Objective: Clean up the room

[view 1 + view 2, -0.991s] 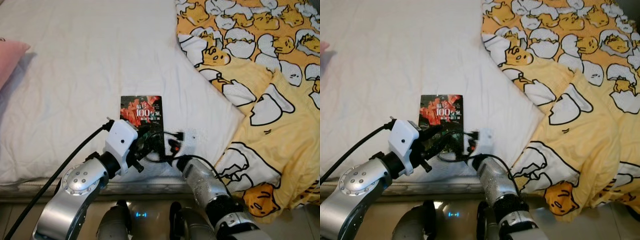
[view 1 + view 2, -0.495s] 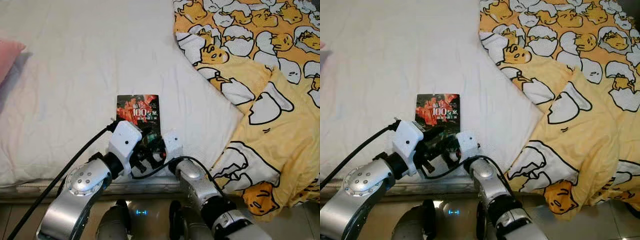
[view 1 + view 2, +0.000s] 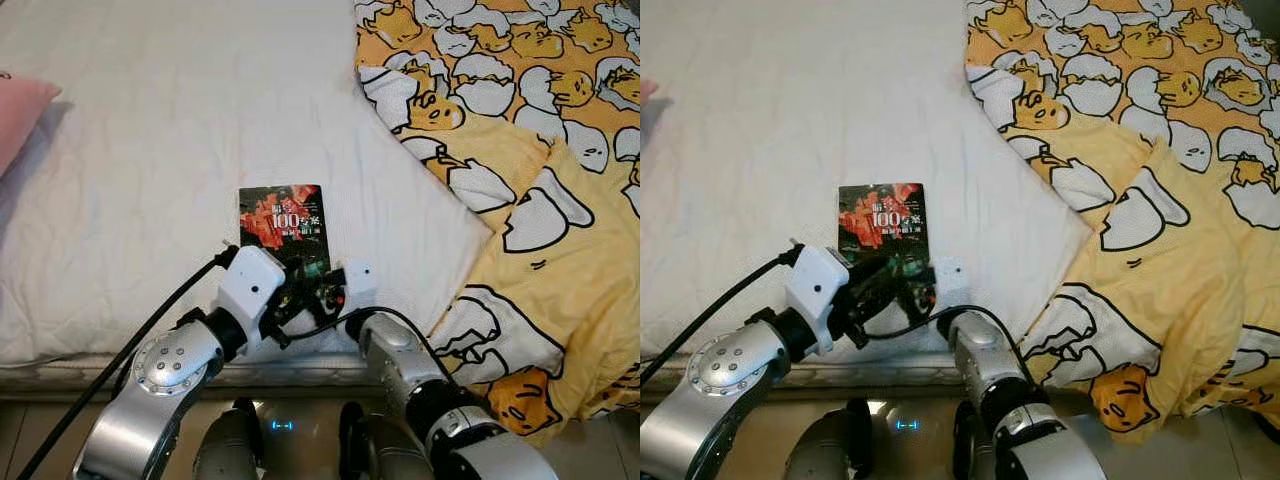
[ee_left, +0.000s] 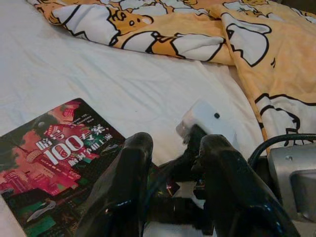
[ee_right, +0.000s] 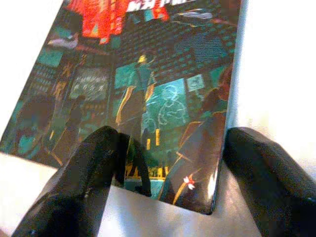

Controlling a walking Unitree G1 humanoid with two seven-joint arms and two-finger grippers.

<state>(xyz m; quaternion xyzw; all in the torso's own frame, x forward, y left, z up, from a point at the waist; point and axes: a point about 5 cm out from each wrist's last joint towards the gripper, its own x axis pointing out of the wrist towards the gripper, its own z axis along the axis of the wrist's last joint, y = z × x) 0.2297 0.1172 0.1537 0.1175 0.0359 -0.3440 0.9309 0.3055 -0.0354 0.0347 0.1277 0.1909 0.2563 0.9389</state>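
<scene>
At the near edge of the bed (image 3: 150,150) both my arms came together over one spot. My left pincer (image 4: 175,148) hung low at the near end of the book (image 3: 283,215), its two fingers apart with nothing between them but a sight of my other wrist. My right pincer (image 5: 177,163) sat just beside it, fingers also apart, one over the cover near the book's bottom edge and the other off its side on the sheet, so the lower corner lay between them. Neither had closed on anything.

A second before, my right wrist had already stood close to the left one; by this moment it had shifted only slightly. The book itself had kept its place, flat and face up on the white sheet, square to the edge and close to it. So the reach was done and the grip was not; I judged the next thing was to get a finger under that thin corner, which could be awkward on soft bedding, as the cover might slide away instead of lifting.

Beyond the book the sheet ran bare. Off to my right lay the yellow quilt (image 3: 540,150), bunched and spilling over the side, well apart from the book. Far to my left showed a pink pillow (image 3: 20,110).
</scene>
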